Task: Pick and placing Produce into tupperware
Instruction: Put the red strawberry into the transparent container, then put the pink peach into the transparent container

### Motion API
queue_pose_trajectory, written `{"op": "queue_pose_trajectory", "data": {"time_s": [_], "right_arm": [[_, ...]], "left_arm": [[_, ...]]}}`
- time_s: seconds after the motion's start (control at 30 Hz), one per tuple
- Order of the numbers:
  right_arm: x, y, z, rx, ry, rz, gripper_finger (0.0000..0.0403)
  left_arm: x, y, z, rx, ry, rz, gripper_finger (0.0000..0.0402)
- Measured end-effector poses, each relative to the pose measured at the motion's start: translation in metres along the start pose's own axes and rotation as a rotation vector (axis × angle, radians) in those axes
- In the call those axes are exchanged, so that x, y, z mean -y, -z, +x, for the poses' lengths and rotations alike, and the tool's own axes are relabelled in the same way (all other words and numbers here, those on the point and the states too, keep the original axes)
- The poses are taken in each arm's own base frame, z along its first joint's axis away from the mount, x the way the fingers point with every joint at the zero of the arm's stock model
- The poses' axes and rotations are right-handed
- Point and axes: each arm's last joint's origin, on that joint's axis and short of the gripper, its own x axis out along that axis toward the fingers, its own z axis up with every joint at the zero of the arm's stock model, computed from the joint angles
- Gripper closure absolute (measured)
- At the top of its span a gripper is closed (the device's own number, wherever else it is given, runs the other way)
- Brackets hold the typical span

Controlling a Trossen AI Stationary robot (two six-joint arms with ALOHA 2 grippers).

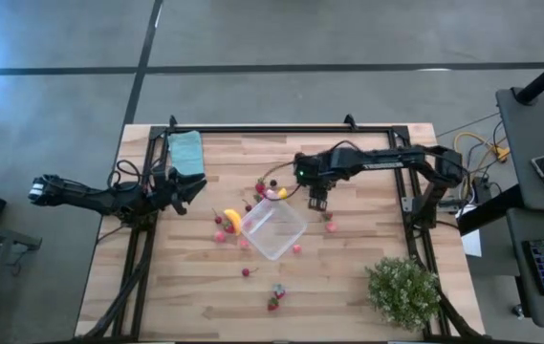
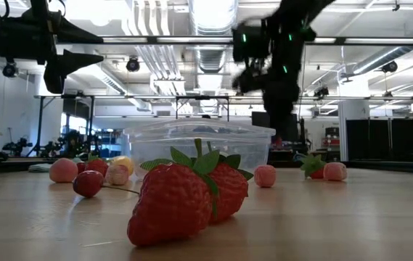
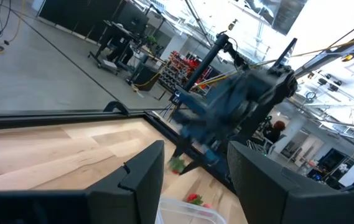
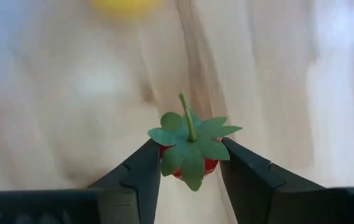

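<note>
The produce is lying scattered over the wooden surface around the tupperware, which is sitting near the middle, tilted as a diamond from above. I am seeing a yellow piece touching the tub's left corner, pink and red bits along its left and near edges, and two strawberries lying closest to the low camera. I am holding the right claw just beyond the tub's far-right edge, its fingers pinching a small red strawberry with its green leafy cap and stem facing the wrist camera. The left claw is waiting at the surface's left side, near the folded teal cloth, its fingers standing partly apart with nothing between them. A green potted plant is sitting at the near right corner.
</note>
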Motion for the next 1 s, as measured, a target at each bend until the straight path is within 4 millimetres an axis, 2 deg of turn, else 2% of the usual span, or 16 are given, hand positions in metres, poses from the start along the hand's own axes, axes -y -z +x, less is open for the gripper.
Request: {"op": "queue_pose_trajectory", "data": {"time_s": [0.13, 0.27, 0.43, 0.53, 0.63, 0.73, 0.83, 1.0], "right_arm": [[-0.009, -0.023, -0.036, 0.125, -0.113, 0.031, 0.0260], [-0.030, -0.038, -0.047, 0.177, -0.191, 0.025, 0.0262], [-0.066, -0.049, -0.030, 0.126, -0.241, 0.016, 0.0257], [-0.088, -0.055, -0.023, 0.115, -0.257, -0.014, 0.0252], [-0.104, -0.062, -0.012, 0.094, -0.258, -0.020, 0.0243], [-0.113, -0.070, -0.002, 0.072, -0.250, -0.009, 0.0221], [-0.119, -0.081, 0.007, 0.085, -0.194, 0.036, 0.0190], [-0.117, -0.092, 0.002, 0.051, -0.095, 0.121, 0.0134]], "left_arm": [[0.000, 0.000, 0.000, 0.000, 0.000, 0.000, 0.0238], [0.000, 0.000, 0.000, -0.001, 0.003, 0.004, 0.0238], [-0.002, 0.006, 0.000, -0.073, 0.022, 0.108, 0.0238], [-0.007, 0.017, -0.002, -0.219, 0.045, 0.161, 0.0238], [-0.010, 0.028, -0.005, -0.392, 0.104, 0.136, 0.0238], [-0.010, 0.032, -0.008, -0.517, 0.185, 0.138, 0.0238], [-0.009, 0.031, -0.011, -0.595, 0.190, 0.155, 0.0238], [-0.007, 0.021, -0.018, -0.744, 0.142, 0.237, 0.0238]]}}
